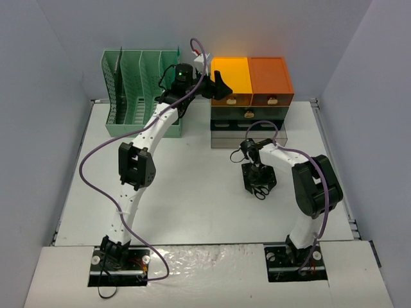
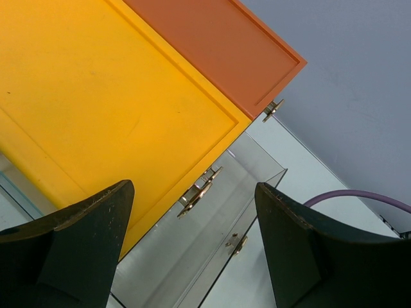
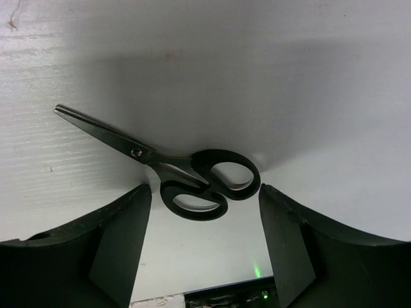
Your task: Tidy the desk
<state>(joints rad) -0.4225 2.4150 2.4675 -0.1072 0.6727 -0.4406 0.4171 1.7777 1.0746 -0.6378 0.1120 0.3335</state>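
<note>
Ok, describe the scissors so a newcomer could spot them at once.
Find the orange drawer unit at the back of the desk. In front of it, below the right gripper, lie the scissors. They are small, flat and black, unlike the boxy unit.

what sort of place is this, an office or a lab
Likely a lab test cell staged as an office desk: plain grey walls box in the matte off-white tabletop, which holds a mint-green slotted file rack, an orange-and-yellow drawer unit and black-handled scissors.
</note>
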